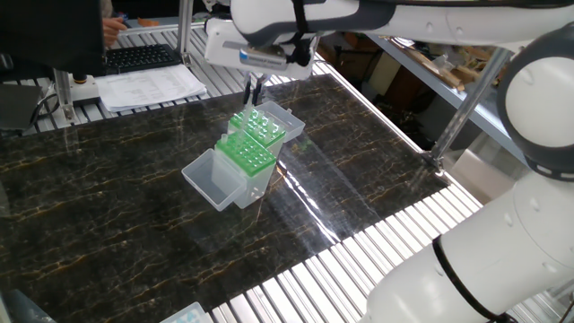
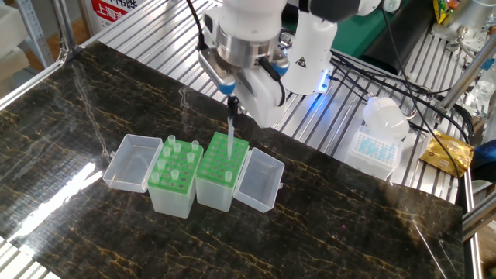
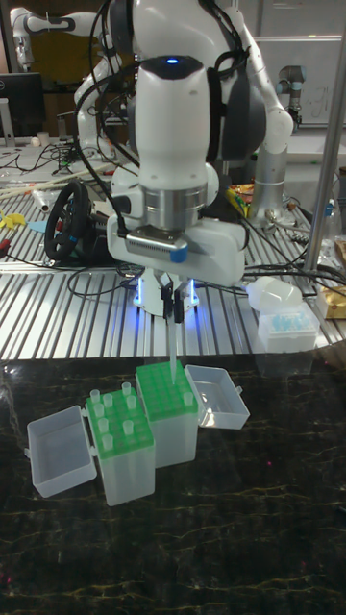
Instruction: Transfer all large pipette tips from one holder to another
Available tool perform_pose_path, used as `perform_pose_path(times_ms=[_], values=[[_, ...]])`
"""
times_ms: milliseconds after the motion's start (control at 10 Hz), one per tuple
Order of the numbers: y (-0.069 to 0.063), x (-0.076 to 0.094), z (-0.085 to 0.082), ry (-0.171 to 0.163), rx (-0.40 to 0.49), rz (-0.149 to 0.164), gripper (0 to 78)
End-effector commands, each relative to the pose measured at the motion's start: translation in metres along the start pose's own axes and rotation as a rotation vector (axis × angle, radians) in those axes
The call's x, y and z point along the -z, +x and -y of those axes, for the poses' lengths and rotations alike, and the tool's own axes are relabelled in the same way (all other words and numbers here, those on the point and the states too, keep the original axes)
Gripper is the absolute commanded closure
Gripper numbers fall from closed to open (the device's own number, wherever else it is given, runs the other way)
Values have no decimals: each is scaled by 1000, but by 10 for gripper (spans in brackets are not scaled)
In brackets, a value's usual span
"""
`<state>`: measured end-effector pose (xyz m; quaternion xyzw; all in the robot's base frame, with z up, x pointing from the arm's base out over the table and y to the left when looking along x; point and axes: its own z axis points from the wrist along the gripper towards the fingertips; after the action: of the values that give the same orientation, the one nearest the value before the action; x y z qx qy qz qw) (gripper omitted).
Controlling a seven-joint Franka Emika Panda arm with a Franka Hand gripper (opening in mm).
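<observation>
Claw grips one pipette tip above the rack.

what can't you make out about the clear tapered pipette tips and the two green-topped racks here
- Slim clear pipette tip held by the gripper: nearly invisible in one fixed view, lost against the green rack.
- Tip count in the left rack: too small in one fixed view.
- Gripper fingertips: tiny, dark, contact unclear.

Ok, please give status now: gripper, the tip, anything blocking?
Gripper shut on one tip, above right rack. Tip hangs upright, clear of rack. Left rack holds several tips. Nothing blocking.
</observation>
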<state>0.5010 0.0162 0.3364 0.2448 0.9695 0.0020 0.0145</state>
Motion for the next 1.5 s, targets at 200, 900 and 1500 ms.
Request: perform_pose_path(times_ms=[200,900,1500], values=[[-11,11,-1,-1,-21,-17,764],[-47,13,-7,6,13,-6,764],[-67,5,-3,5,46,3,764]])
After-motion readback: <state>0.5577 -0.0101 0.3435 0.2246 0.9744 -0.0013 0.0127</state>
